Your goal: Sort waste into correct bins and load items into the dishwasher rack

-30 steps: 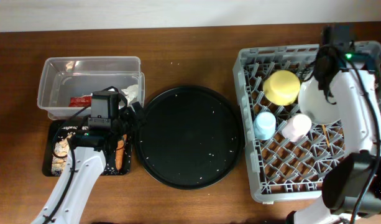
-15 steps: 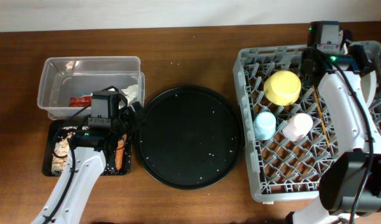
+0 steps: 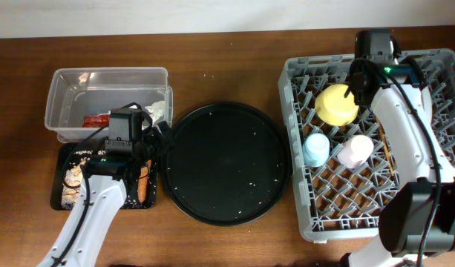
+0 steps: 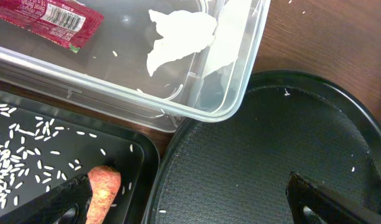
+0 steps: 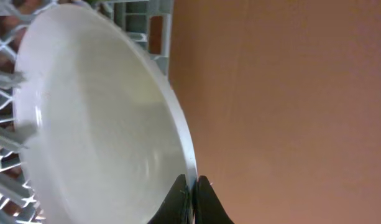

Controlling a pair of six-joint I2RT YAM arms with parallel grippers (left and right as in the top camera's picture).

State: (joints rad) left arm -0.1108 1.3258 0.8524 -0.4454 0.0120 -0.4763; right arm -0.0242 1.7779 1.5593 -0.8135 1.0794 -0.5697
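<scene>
My right claw point(image 5: 191, 198) pinching plate point(image 5: 97, 124) rim at rack point(image 3: 294, 185) edge. My left claw point(image 4: 190, 202) spread wide over carrot point(image 4: 100, 190), round tray point(image 4: 271, 155).

Round black tray point(image 3: 227, 163), wooden table point(image 3: 242, 67)

Tub point(image 3: 107, 72) upper left, wrapper point(image 3: 96, 119) and tissue point(image 3: 159, 111) inside. Tray point(image 3: 56, 200) below it holds carrot point(image 3: 142, 182), scraps point(image 3: 73, 178). Round tray point(image 3: 227, 163) centre. Rack point(image 3: 295, 170) right: bowl point(image 3: 335, 104) above two cups point(image 3: 316, 148), plate point(image 5: 97, 118) by its rim.
</scene>
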